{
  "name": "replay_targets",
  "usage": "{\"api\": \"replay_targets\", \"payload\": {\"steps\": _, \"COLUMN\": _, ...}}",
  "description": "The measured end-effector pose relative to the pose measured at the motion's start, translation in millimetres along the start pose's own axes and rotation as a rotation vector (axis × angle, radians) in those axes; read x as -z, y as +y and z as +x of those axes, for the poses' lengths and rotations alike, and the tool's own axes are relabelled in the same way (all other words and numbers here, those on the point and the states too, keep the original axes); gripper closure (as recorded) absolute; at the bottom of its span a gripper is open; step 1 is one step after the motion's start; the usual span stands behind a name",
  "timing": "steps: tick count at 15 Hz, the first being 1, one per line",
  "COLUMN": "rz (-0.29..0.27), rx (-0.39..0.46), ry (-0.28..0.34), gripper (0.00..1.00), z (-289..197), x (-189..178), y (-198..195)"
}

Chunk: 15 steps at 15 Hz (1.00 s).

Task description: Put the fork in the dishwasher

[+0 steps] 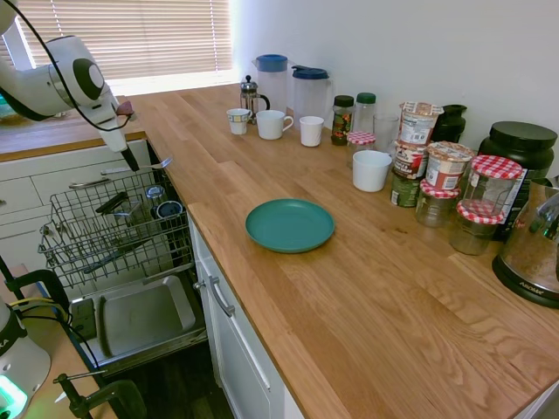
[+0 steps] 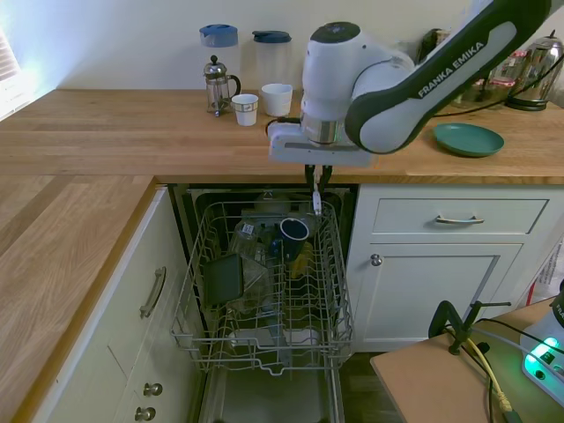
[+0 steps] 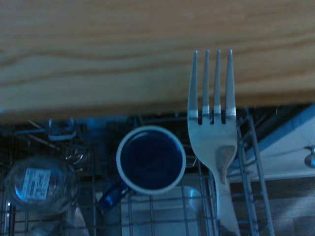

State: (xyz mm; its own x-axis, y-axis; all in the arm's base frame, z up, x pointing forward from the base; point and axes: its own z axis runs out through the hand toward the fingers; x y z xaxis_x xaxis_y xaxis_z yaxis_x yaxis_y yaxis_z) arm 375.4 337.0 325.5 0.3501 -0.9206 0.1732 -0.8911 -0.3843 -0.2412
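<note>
The black two-finger gripper [image 2: 317, 179] is closed on the pale handle of the small silver-tined fork [image 1: 150, 165], holding it above the back of the grey wire rack of the open dishwasher [image 2: 264, 291]. Directly below the gripper, a dark blue mug with a white rim [image 3: 150, 160] sits in the rack beside an upside-down clear glass jar [image 3: 39, 183]. The wooden counter [image 1: 367, 288] edge lies just beyond the tines.

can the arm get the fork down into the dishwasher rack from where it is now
Probably yes. The gripper holds the fork right above the pulled-out rack, and nothing lies between them. A dark blue mug sits just below, so it may need a free slot beside it.
</note>
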Motion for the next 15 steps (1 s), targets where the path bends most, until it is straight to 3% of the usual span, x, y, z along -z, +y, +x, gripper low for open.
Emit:
{"api": "replay_targets", "payload": {"steps": 4, "rz": 0.007, "rx": 0.0, "ry": 0.009, "gripper": 1.0, "z": -38, "x": -13, "y": 39}}
{"api": "replay_targets", "payload": {"steps": 8, "rz": -0.02, "rx": 0.01, "ry": 0.007, "gripper": 1.0, "z": -52, "x": -56, "y": 60}}
{"api": "replay_targets", "payload": {"steps": 15, "rz": -0.095, "rx": 0.028, "ry": -0.006, "gripper": 1.0, "z": -58, "x": -141, "y": 41}}
